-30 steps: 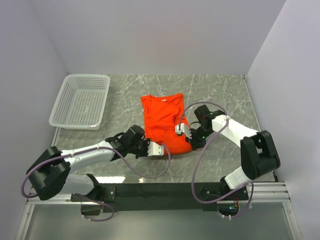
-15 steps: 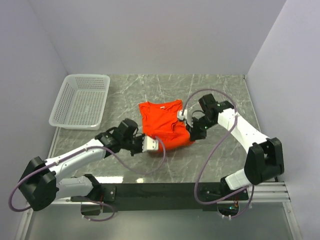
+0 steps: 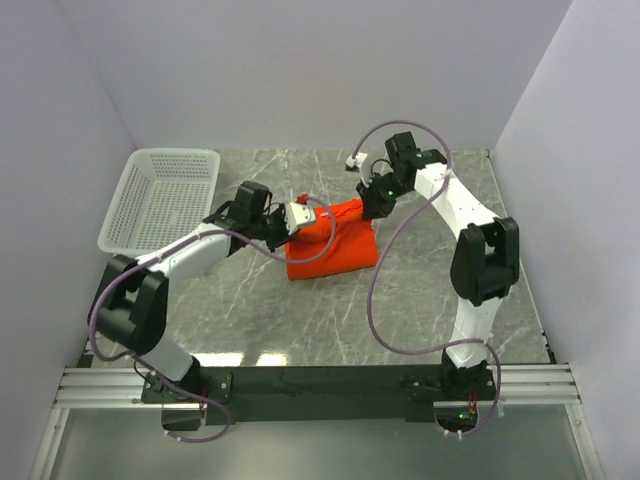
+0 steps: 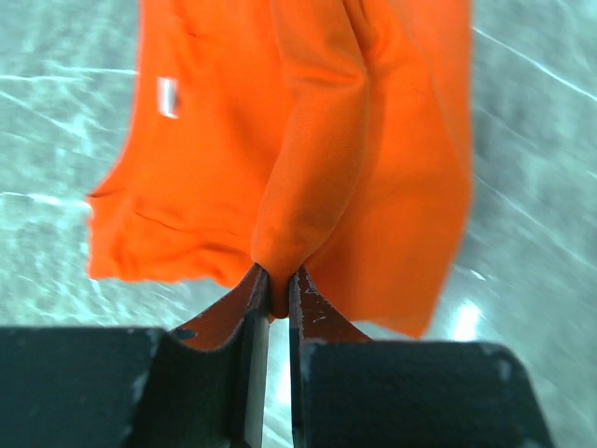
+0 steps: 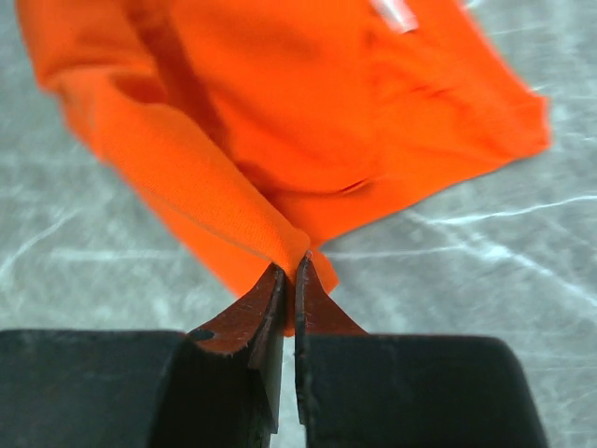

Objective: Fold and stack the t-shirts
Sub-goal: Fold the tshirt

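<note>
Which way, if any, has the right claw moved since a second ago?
Yes. The right claw, shut on the t-shirt, moved toward the back wall: from nearer than the white mesh basket to level with its middle.

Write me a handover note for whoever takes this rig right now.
Left claw: shut on a pinched fold of the t-shirt.
Right claw: shut on another edge of it.
The shirt is mid-table, raised at its far edge between both claws, with the rest draped onto the table.
Basket: far left, apart from the shirt.
Done: both grips taken, fold under way.
Left: lay the fold flat, release, finish folding, stack.
</note>
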Controlling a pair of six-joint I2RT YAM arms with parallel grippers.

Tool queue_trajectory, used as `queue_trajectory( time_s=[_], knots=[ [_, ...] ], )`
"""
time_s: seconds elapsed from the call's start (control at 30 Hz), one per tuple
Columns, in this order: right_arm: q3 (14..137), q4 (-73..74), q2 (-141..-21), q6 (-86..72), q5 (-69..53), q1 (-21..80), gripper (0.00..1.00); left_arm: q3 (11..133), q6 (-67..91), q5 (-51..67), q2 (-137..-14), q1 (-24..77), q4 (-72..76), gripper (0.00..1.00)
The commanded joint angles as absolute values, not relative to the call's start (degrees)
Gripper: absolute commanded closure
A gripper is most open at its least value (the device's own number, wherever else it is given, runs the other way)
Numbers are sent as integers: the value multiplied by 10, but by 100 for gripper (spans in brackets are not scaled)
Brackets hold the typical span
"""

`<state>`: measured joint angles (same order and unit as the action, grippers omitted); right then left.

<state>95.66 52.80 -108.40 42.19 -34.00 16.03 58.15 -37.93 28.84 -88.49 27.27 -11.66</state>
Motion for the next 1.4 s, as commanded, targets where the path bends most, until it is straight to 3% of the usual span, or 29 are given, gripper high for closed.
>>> queue_trajectory(
  time_s=[0.0,0.4,1.23,1.27,1.33,1.37],
  knots=[
    [1019,487,-1113,355,-326,148,100,636,-347,298,-912,265,-49,99],
    [1064,397,-1202,256,-283,147,100,689,-294,225,-1021,234,-4,99],
    [1113,340,-1280,160,-191,174,100,706,-233,91,-1075,224,4,99],
    [1117,328,-1281,145,-175,178,97,720,-224,78,-1078,224,3,97],
    [1124,317,-1288,117,-140,181,81,735,-191,49,-1086,224,2,87],
    [1129,310,-1289,81,-97,185,74,751,-175,14,-1091,224,2,70]
  ],
)
